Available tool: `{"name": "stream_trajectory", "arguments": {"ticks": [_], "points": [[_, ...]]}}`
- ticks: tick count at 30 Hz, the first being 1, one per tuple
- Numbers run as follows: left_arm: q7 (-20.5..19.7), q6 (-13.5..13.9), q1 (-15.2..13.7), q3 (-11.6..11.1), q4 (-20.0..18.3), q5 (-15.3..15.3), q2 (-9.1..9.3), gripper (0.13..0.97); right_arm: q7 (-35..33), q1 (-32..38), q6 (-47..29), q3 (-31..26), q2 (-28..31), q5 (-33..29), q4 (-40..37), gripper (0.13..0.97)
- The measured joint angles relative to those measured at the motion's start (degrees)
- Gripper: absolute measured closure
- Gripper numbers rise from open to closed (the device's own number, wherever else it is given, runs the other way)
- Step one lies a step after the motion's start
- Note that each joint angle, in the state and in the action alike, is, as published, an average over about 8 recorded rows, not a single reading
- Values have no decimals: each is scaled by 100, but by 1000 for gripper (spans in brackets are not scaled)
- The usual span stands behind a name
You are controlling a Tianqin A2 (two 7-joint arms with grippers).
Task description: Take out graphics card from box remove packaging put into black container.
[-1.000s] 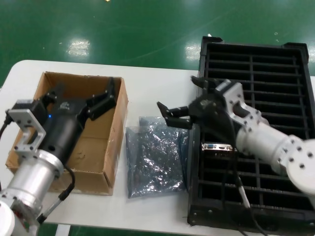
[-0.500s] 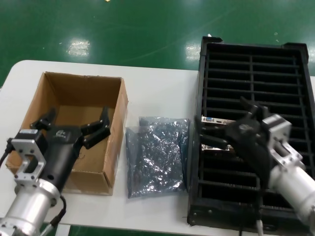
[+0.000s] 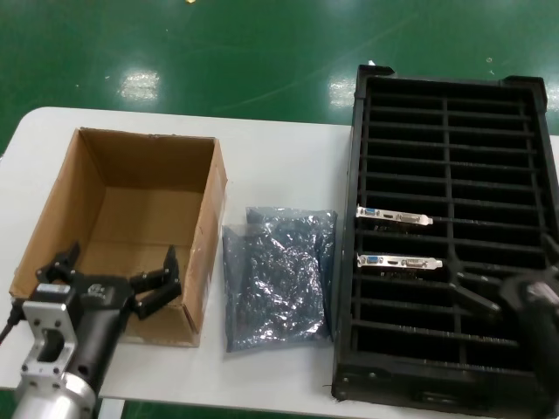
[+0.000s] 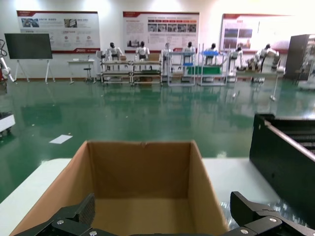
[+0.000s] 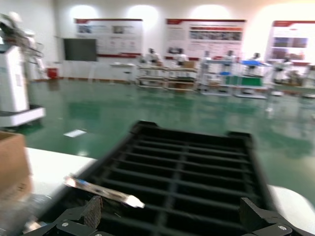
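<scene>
Apparently the placing step is done: two graphics cards (image 3: 394, 216) (image 3: 399, 261) stand in left-column slots of the black container (image 3: 522, 92), one slot row between them. Box (image 3: 59, 183) shows a plain bare floor; two emptied bags of packaging (image 3: 278, 275) lie flat between box and container. Left gripper (image 3: 115, 273) hangs at the box's near edge, fingers spread, holding nothing. Right gripper (image 3: 515, 292), over the container's near right, fingers apart, empty. Judgement: nothing left to fetch; next move is retracting both arms.

box (image 3: 131, 227) left, packaging (image 3: 278, 275) middle, black container (image 3: 524, 131) right
</scene>
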Motion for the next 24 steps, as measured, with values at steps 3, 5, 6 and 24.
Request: {"name": "stream_trajectory", "arguments": {"ticks": [3,5,6,24], "points": [[73,13,107,-72,-8,83,56,132,-148,-254,143,148,20,158,139,130],[101,19,149,-100,-11,115,77,132,-205,-351,198,205,28,220,192,129],[109,20,160,-107,-11,124,83,132,-220,-378,213,220,30,236,207,129],[118,22,172,-116,-12,133,89,132,-238,-408,230,237,32,255,223,129]]}}
